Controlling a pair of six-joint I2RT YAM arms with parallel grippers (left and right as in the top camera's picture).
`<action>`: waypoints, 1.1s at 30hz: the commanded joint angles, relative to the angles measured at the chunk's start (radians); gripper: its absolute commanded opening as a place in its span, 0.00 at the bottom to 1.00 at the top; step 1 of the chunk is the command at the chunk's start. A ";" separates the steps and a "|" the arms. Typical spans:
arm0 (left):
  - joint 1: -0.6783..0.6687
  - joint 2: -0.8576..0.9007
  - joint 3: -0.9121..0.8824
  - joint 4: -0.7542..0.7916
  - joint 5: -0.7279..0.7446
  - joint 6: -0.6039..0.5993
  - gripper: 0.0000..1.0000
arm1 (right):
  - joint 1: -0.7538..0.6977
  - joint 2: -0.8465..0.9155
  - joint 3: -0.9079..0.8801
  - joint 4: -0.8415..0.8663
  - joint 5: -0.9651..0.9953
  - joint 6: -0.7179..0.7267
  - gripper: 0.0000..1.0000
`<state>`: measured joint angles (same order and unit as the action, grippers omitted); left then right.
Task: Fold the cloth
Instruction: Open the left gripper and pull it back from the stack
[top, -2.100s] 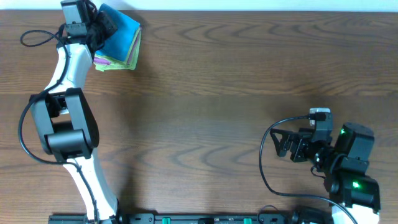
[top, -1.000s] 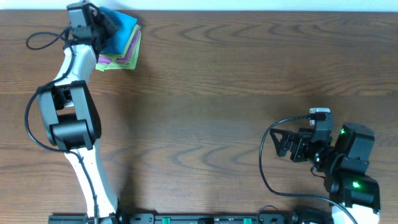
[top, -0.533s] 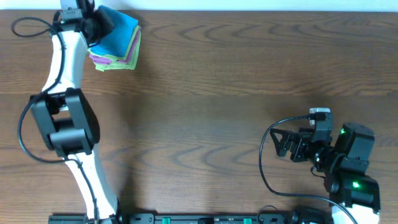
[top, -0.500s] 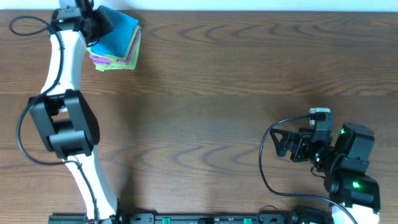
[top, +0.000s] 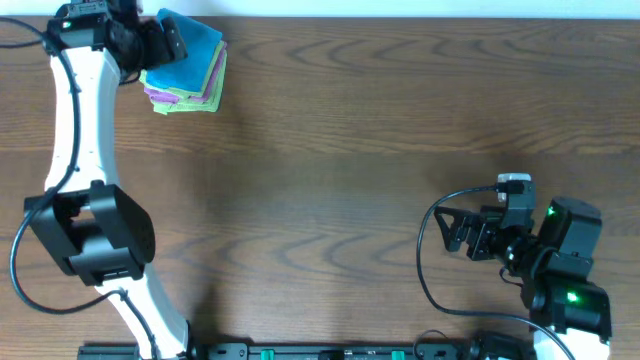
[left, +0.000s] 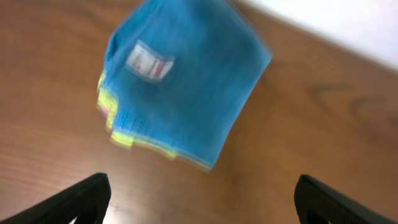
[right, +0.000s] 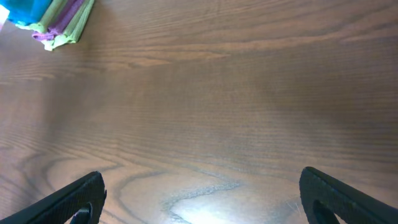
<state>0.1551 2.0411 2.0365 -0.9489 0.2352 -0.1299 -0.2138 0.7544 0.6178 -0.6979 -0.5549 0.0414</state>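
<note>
The left gripper (left: 200, 186) is held wide and empty near the cloth (left: 186, 93), which is laid folded on green and purple cloths (top: 185, 100) at the table (top: 350, 180) corner. The right gripper (right: 200, 180) is spread wide, well apart.

cloth (top: 198, 45) atop folded stack (top: 188, 97), left claw (top: 163, 40) beside it, right claw (top: 455, 232) apart

No legible text; white tag (left: 148, 61) on cloth (left: 193, 99) blurred
</note>
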 joint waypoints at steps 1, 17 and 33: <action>0.003 -0.046 0.020 -0.063 -0.067 0.039 0.96 | -0.008 -0.003 -0.005 -0.001 -0.018 0.010 0.99; 0.009 -0.175 0.020 -0.293 -0.173 -0.025 0.06 | -0.008 -0.003 -0.005 -0.001 -0.018 0.010 0.99; 0.007 -0.242 0.018 -0.539 -0.085 0.022 0.95 | -0.008 -0.003 -0.005 -0.001 -0.018 0.010 0.99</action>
<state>0.1570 1.8500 2.0407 -1.4845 0.1085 -0.1223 -0.2138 0.7544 0.6174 -0.6983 -0.5549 0.0418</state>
